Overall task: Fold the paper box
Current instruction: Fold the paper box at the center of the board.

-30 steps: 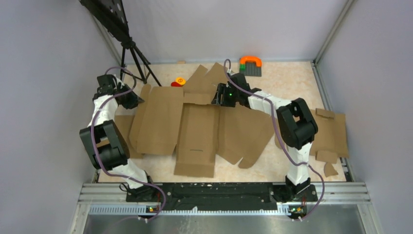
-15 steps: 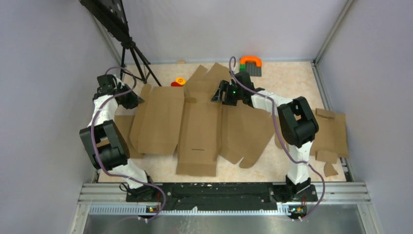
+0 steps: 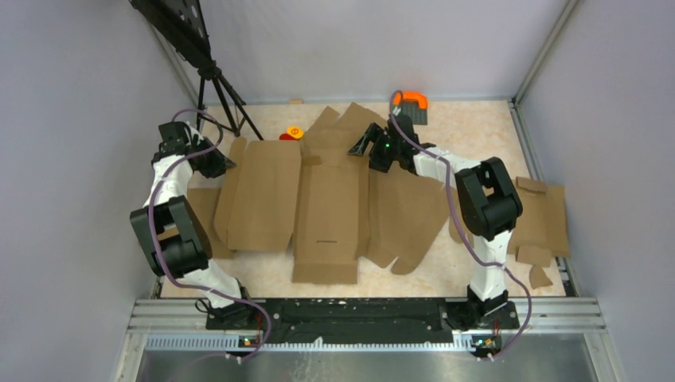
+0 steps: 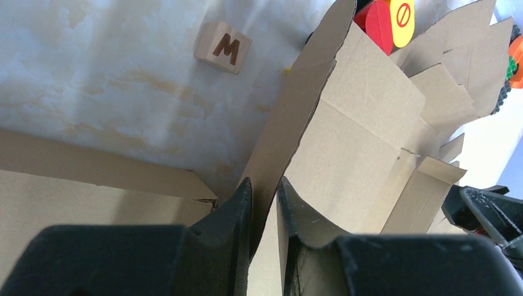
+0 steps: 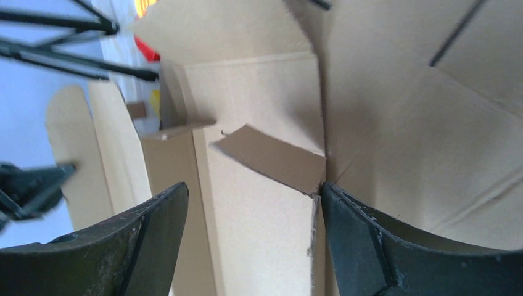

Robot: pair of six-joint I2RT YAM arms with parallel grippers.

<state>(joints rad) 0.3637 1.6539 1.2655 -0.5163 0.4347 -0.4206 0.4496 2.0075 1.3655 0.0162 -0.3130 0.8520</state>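
At the box's [image 3: 326, 207] left flap, my left gripper [image 4: 264, 188] clamped on it, right gripper [image 5: 254, 194] spread wide, seemingly just above.

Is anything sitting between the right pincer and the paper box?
Nothing visible does. The right pincer stands open right over the paper box, with only the box's own small raised flap just ahead of it. The left pincer is shut on the box's left edge.

Soft, even light lies on the brown corrugated cardboard sheet [image 3: 326, 207] — only faint shadows along its edges. From the right wrist the sheet looks blurred throughout; from the left wrist it is crisp — white glare past its right edge.
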